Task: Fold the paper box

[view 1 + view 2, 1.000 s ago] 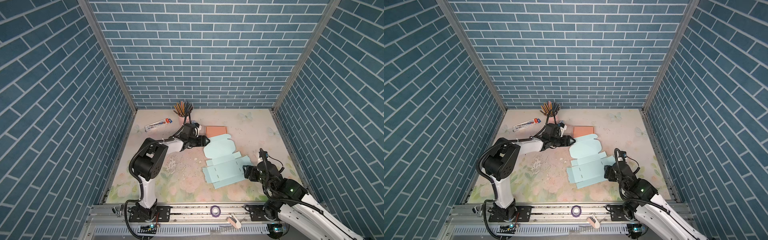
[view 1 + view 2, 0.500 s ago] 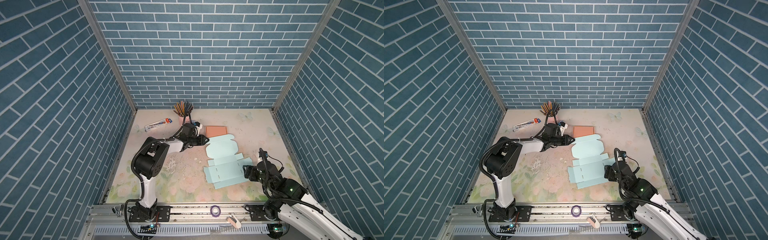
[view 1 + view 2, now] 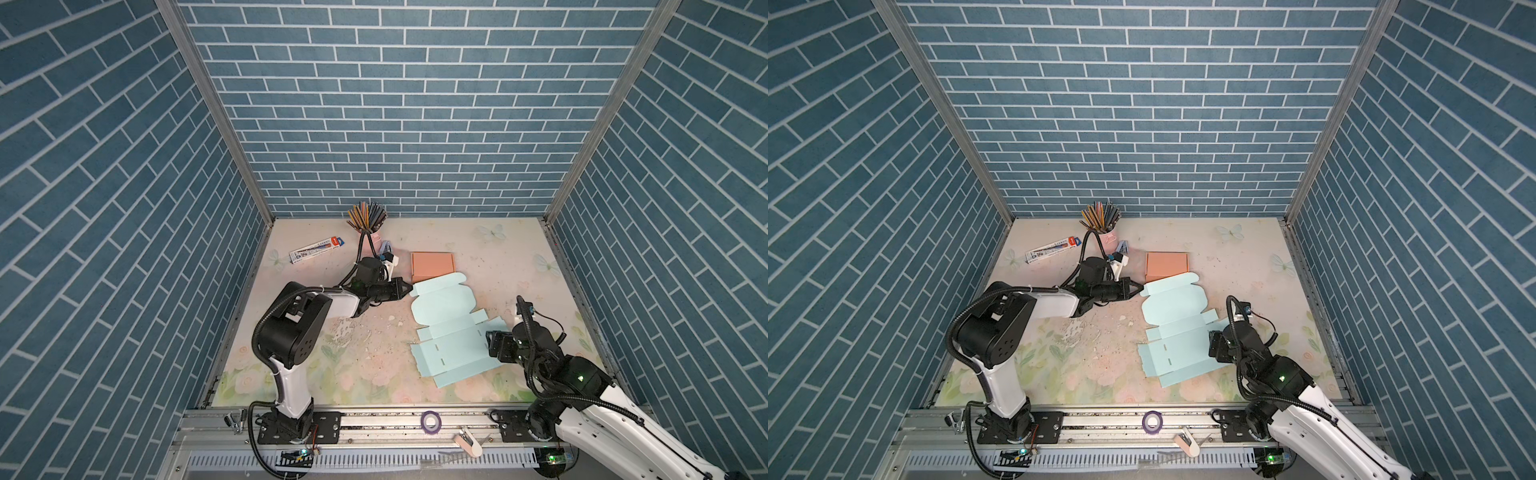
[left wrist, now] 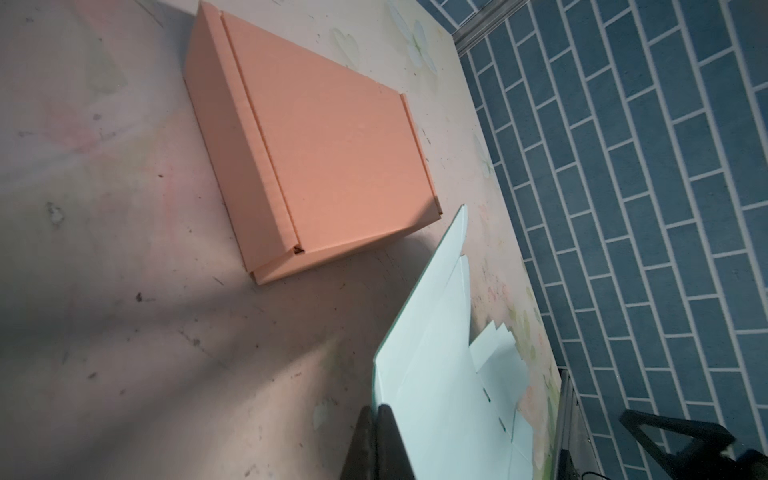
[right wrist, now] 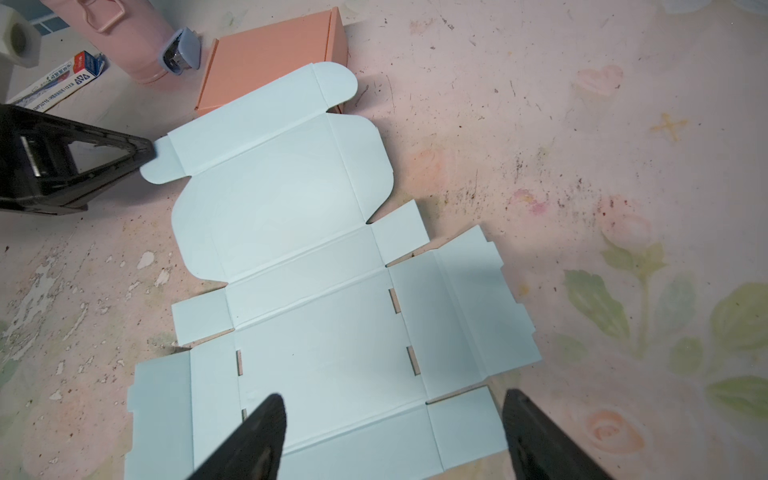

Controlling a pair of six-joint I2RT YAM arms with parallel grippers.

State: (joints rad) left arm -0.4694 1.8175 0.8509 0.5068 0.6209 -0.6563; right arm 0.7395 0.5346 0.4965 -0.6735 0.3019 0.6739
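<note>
The paper box is a light blue die-cut sheet lying unfolded on the floral table, creases and slots showing in the right wrist view. My left gripper lies low at the sheet's far left corner, jaws pressed together on the edge of the rounded tab. My right gripper hovers over the sheet's near right part. It is open, its two fingers wide apart with nothing between them.
A folded orange box sits just behind the blue sheet. A pink cup of pencils, a small stapler and a long white carton stand at the back left. A purple tape roll rests on the front rail.
My left gripper has slid a little toward the front, at the sheet's corner tab and gone from open to shut on it. The right arm has stayed put.
</note>
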